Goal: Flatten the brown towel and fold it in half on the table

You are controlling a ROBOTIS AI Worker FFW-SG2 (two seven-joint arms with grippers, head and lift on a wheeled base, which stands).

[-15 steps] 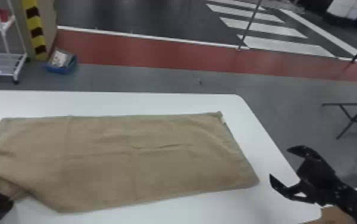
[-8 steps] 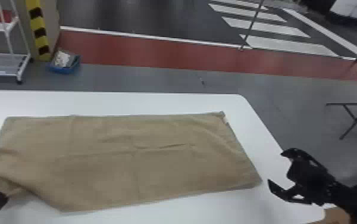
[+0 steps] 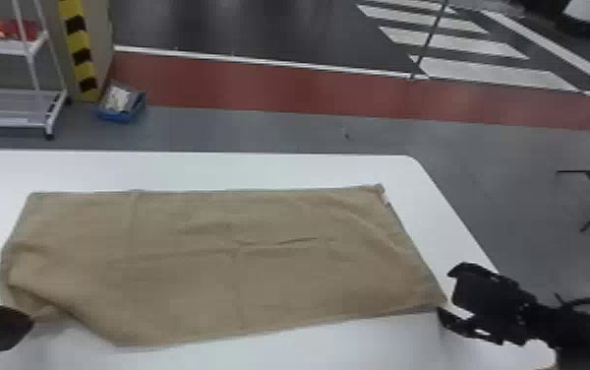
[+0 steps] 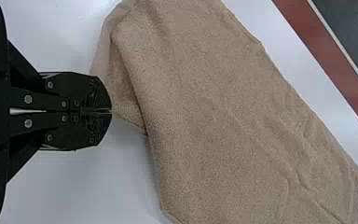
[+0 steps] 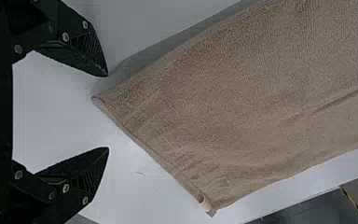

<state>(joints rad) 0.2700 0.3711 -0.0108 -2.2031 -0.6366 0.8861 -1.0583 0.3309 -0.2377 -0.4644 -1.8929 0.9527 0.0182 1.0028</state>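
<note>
The brown towel [image 3: 259,275] lies spread across the table, its near left corner turned under in a crumpled fold. At that corner stands my left gripper [image 3: 31,322]. In the left wrist view this gripper [image 4: 112,111] is shut, its tips at the edge of the towel [image 4: 214,116], with no cloth seen between them; whether they touch it I cannot tell. My right gripper [image 3: 444,293] is at the near right corner. Seen from the right wrist, the open gripper [image 5: 108,112] has the corner of the towel [image 5: 242,112] just beyond its fingertips. A small tag [image 5: 204,203] marks the other right corner.
The white table [image 3: 210,169] has a bare strip beyond the towel and another in front of it. Its right edge runs close by my right gripper. On the floor behind are a wheeled rack [image 3: 9,108] and a blue bin [image 3: 122,110].
My right gripper has moved left and nearer to me, closer to the towel's near right corner. The left gripper has hardly moved. The towel looks the same.
</note>
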